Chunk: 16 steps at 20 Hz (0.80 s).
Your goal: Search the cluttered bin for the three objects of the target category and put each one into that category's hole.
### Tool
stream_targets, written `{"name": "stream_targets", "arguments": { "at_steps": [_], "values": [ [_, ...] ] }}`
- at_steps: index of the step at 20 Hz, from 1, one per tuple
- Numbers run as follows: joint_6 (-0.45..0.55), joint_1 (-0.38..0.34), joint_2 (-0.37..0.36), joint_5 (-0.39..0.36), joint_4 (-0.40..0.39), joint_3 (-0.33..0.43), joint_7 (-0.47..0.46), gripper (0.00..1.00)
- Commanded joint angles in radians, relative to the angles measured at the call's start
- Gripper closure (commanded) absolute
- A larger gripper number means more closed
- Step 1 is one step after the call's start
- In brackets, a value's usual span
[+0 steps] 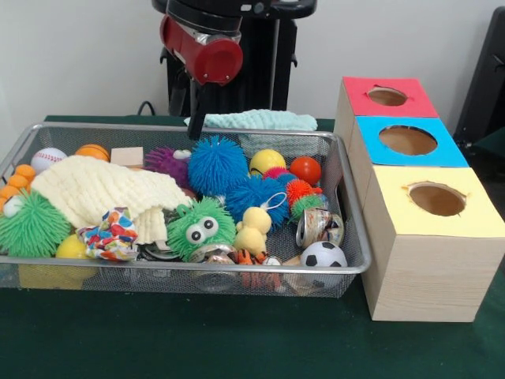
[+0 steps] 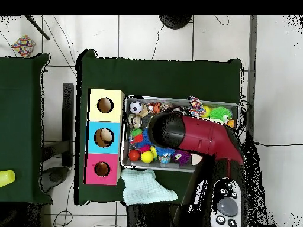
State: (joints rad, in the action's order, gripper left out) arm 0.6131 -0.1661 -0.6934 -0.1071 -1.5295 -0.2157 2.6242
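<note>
bin point(image 1: 353, 237): packed wall to wall, cream cloth point(image 1: 102, 193) covering its left half | boxes' three holes point(image 1: 436, 198) open from above — nothing over them | green worktop point(image 1: 197, 339) near side bare — free passage

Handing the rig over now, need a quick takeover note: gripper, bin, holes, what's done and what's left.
Gripper: hangs over the bin's far rim; it's open.
Mesh bin: full of clutter, including blue spiky ball, green fuzzy toy with eyes, soccer ball, baseball and cream knit cloth.
Boxes beside the bin: red hole, blue hole, yellow hole.
Done: nothing visibly deposited; the overhead view doesn't settle what the holes contain.
Left: find three target items and drop each in.
</note>
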Motion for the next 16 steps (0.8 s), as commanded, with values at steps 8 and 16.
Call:
{"name": "stream_targets", "arguments": {
  "at_steps": [8, 16],
  "values": [
    [-0.067, -0.004, 0.071, 0.146, -0.105, 0.115, 0.129, 0.0],
    [-0.058, 0.013, 0.098, 0.163, -0.048, 0.09, 0.113, 0.0]
  ]
}}
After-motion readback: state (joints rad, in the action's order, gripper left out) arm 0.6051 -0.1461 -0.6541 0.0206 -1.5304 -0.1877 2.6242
